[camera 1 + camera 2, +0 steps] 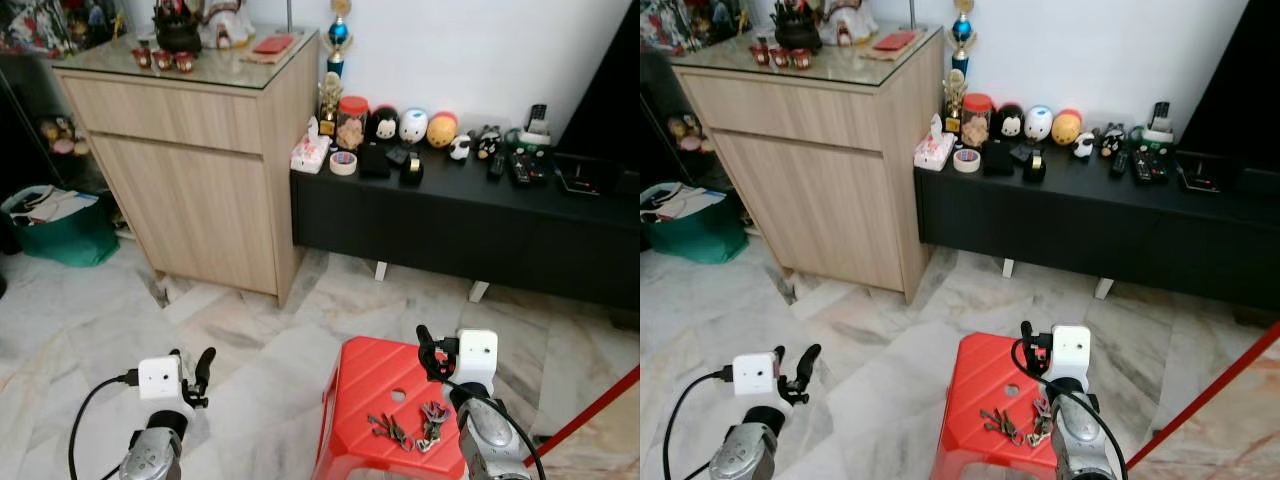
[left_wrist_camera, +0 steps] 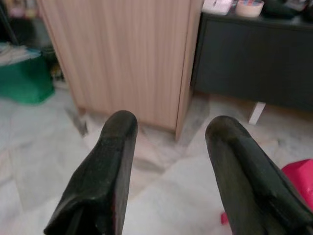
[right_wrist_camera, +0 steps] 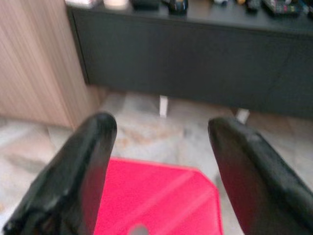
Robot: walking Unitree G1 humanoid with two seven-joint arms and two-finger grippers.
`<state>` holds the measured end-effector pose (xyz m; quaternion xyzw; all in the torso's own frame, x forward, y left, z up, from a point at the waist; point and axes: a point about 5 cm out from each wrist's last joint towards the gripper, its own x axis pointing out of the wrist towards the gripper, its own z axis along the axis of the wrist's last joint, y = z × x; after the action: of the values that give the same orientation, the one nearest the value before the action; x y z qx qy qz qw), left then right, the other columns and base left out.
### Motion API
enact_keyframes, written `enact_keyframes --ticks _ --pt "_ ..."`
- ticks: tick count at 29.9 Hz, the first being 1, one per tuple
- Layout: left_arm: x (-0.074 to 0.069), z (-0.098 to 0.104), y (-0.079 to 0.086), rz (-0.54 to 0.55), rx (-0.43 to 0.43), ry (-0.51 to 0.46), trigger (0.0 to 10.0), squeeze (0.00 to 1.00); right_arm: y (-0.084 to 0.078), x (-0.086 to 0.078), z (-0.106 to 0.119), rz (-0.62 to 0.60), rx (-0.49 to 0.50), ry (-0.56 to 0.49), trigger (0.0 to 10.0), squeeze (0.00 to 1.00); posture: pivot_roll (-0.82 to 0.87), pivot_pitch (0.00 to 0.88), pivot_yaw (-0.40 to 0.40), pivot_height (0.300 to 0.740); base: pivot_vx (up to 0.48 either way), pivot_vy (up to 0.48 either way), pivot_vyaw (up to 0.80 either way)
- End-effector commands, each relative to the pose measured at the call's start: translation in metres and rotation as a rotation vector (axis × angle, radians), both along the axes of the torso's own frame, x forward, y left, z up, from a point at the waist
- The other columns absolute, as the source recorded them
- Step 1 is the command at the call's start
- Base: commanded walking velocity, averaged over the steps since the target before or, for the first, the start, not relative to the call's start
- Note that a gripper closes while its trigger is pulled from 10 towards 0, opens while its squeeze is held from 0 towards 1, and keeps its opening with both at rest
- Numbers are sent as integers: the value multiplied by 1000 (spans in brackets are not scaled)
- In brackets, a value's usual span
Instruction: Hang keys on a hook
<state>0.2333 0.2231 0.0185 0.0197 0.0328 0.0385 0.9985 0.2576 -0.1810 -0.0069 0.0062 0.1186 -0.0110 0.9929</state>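
The keys [image 1: 405,427] lie in a loose bunch on top of the red stool [image 1: 365,385] at the bottom centre of the left eye view — two small clusters side by side, near the stool's front edge, untouched by either gripper. The right gripper [image 1: 428,352] hangs above the stool's far right part, just beyond the keys, its two black fingers [image 3: 73,181] spread wide apart with nothing between them; its wrist view looks past them onto the stool's red top. The left gripper [image 1: 197,372] hovers over the marble floor [image 1: 250,340] at lower left, well apart from the stool, fingers likewise parted and empty.

Further out, a wooden cabinet [image 1: 190,170] fills the upper left and a low black console [image 1: 460,225] runs along the wall at right, crowded with small toys and remotes. No hook can be made out.

By my reading the task has barely begun: the keys are not yet picked up, and grasping, carrying and hanging them all remain — with the hook yet to be found.
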Motion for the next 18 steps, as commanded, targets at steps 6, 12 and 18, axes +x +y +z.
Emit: enact_keyframes --ticks 6,12,18 --pt "-11 17 -4 -39 36 -44 10000 0 -10 -8 10 -22 -18 -100 10000 0 37 0 -38 740 0 0 0" --pt "-11 19 -7 -41 34 -22 10000 0 -9 -15 0 -57 -15 -43 10000 0 32 0 -31 740 0 0 0" --pt "-8 18 -9 -50 23 2 10000 0 -6 -12 1 -52 -2 -31 10000 0 24 0 -24 740 0 0 0"
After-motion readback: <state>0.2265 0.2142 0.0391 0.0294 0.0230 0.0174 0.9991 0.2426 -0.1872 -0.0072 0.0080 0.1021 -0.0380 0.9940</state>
